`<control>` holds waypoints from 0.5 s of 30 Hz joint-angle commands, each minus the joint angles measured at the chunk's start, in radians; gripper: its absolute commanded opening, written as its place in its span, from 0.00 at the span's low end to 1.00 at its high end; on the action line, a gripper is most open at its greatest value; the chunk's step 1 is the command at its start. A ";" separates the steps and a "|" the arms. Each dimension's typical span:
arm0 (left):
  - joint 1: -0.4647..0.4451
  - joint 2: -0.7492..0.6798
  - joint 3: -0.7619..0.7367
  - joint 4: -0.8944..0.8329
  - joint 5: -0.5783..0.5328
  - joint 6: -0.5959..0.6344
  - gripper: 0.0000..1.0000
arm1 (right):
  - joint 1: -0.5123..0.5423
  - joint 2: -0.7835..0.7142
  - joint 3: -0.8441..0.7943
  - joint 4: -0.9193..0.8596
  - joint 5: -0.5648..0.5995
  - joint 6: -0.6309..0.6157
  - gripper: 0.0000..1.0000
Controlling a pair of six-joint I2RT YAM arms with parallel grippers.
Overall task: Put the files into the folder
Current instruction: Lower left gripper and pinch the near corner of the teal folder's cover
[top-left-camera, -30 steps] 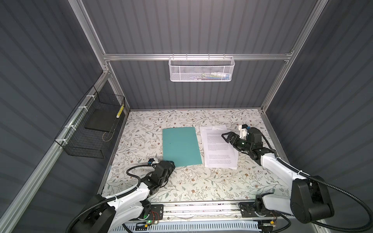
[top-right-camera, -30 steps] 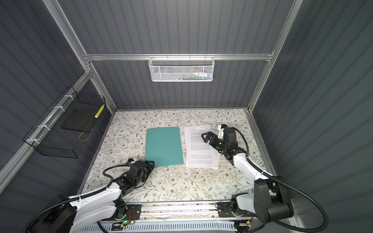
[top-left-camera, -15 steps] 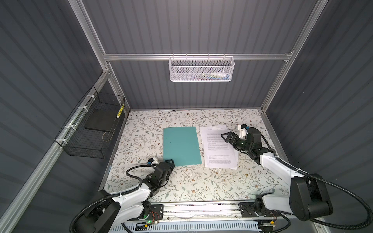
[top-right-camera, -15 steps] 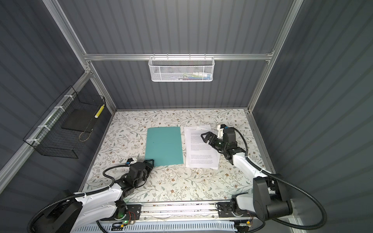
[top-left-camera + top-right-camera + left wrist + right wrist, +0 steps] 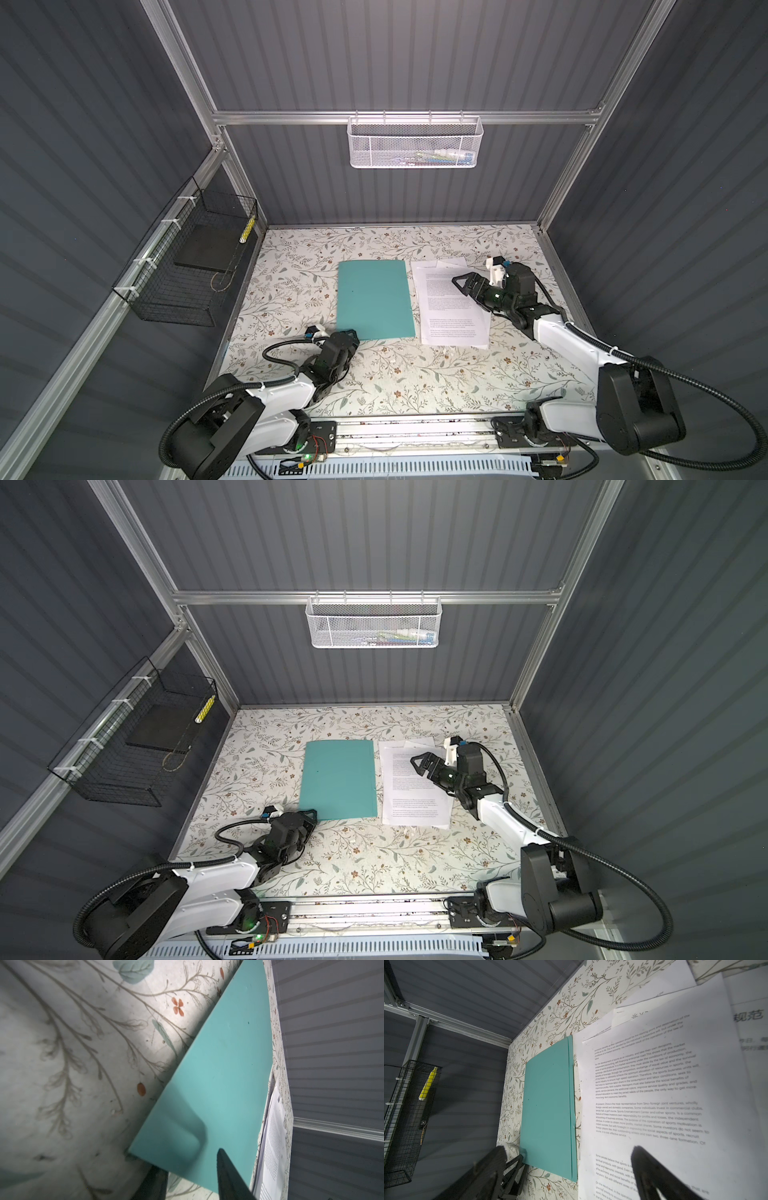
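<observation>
The teal folder (image 5: pixel 374 297) (image 5: pixel 338 777) lies shut on the floral table, with the files (image 5: pixel 453 328) (image 5: pixel 415 804), white printed sheets loosely stacked, just to its right. My left gripper (image 5: pixel 351 332) (image 5: pixel 311 812) is low at the folder's near-left corner. In the left wrist view the left gripper (image 5: pixel 187 1163) straddles the folder (image 5: pixel 224 1064) edge, one finger under it and one over, with a gap still showing. My right gripper (image 5: pixel 459 284) (image 5: pixel 417 766) (image 5: pixel 566 1155) hovers wide open over the files (image 5: pixel 654 1084), holding nothing.
A black wire basket (image 5: pixel 187 266) on the left wall holds a dark grey slab (image 5: pixel 208 249) and a yellow item. A white mesh basket (image 5: pixel 415 143) hangs from the back rail. Grey ribbed walls enclose the table (image 5: pixel 415 374) on three sides.
My left gripper has crept forward onto the folder's near-left corner and its jaws have narrowed. The right gripper has stayed open over the files with almost no movement.
</observation>
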 commanded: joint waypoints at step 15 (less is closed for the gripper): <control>-0.006 -0.107 0.032 -0.117 -0.086 0.011 0.22 | 0.097 0.023 0.033 0.000 -0.006 -0.038 0.95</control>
